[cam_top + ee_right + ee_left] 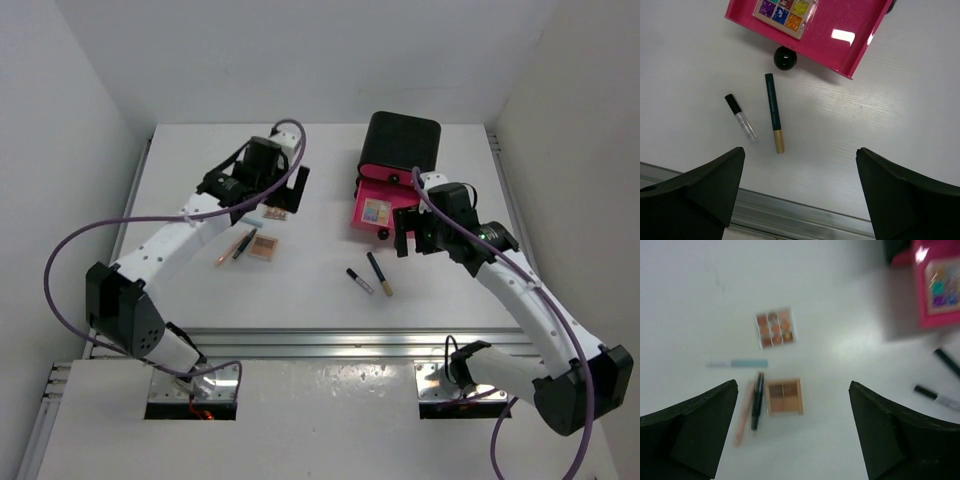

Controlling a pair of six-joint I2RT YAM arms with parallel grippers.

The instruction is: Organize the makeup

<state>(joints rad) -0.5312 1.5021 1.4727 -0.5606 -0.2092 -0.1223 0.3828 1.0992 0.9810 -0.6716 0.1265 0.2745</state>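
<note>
Top external camera: left gripper (288, 190) and right gripper (410, 235) hang wide open, empty. Tan palettes (262, 247) lie below the left, a pink drawer (840, 45) just beyond the right.

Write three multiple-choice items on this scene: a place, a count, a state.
1. The multicolour palette lies: A on the table; B in the open pink drawer; C in a gripper.
2. Sticks in the right wrist view: A none; B five; C two.
3. The left gripper is: A open, empty; B shut on a brush; C shut on a palette.
Answers: B, it sits on the drawer's floor; C, one gold-tipped, one clear; A, fingers wide apart, holding nothing.
</note>
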